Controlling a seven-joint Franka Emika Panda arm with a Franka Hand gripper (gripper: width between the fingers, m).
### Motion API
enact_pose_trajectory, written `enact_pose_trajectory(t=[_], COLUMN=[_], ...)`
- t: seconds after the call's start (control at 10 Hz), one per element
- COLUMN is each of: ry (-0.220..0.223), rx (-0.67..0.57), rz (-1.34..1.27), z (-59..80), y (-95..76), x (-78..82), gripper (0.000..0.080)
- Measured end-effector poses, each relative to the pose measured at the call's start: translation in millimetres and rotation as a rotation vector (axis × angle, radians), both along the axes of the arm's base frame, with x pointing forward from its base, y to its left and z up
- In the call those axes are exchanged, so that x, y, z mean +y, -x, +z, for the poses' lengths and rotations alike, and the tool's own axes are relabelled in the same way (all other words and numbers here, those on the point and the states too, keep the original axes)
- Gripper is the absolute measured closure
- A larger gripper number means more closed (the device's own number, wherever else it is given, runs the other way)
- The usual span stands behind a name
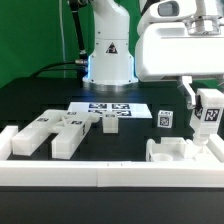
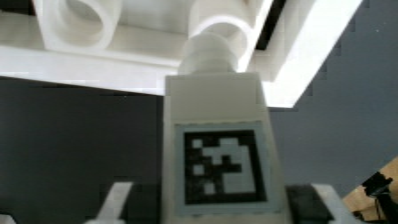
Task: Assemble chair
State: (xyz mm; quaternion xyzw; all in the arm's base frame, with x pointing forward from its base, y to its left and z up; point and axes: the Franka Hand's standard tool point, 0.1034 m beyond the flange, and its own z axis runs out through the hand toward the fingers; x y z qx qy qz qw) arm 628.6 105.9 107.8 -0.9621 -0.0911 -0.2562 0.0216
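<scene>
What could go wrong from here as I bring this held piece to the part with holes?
1. The hand grips the white plastic block with a square tag and round peg near its tagged end, so contact at the peg could tilt it.
2. In the wrist view the peg overlaps the hole in the chunky white plastic part; pressing now may jam.
3. That part looks unfixed and could slide.

no readable text, square tag (image 2: 222, 165) on chair piece (image 2: 214, 95)

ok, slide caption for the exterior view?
Gripper holds a tagged chair piece above a second piece; loose chair parts lie at the exterior view's left.
</scene>
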Motion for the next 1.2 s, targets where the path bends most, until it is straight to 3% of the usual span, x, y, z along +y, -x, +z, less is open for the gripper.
enact_pose_trajectory(t=[0.5, 1.2], ry=[-0.003, 0.001], rx=[-0.011, 0.010], rz=[0.002, 0.013], z=[-10.9, -23.8], y=[-12.9, -4.6], x=[4.6, 9.8], gripper=[0.0509, 0.0509])
